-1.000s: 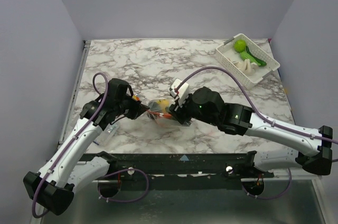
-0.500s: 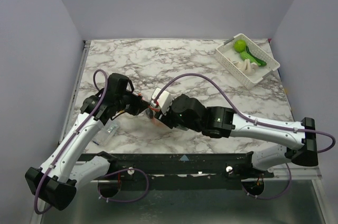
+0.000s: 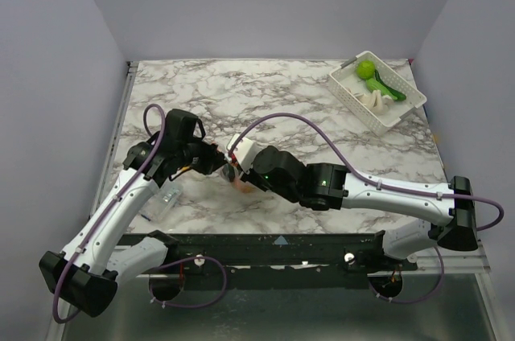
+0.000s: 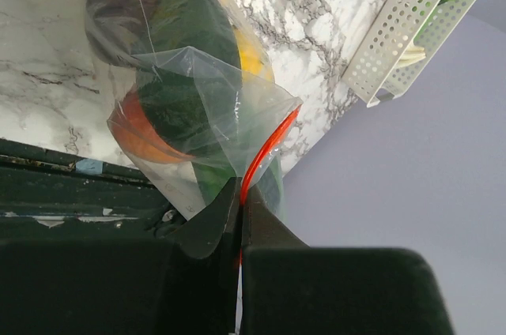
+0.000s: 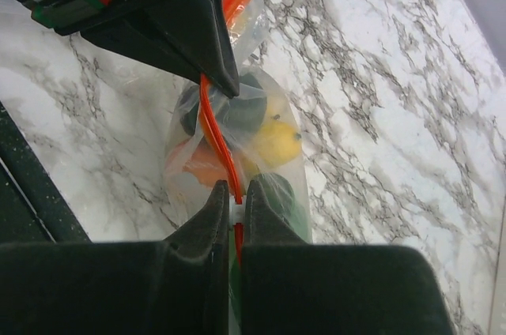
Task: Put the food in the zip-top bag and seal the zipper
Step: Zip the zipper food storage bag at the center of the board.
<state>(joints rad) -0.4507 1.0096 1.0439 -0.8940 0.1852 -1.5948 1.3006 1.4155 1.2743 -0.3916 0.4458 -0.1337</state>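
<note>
right gripper point(image 5: 235, 195) slid left along zipper point(image 5: 213, 126), now near left gripper point(image 4: 239, 193); both clamped on it. risk: uneven pinch likely leaves gap; zip-top bag point(image 4: 190, 74) slips, food point(image 4: 190, 23) spills.

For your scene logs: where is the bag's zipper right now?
In the right wrist view, the zipper runs between the left gripper and right gripper, both pinching it, near the table's front-left edge.
</note>
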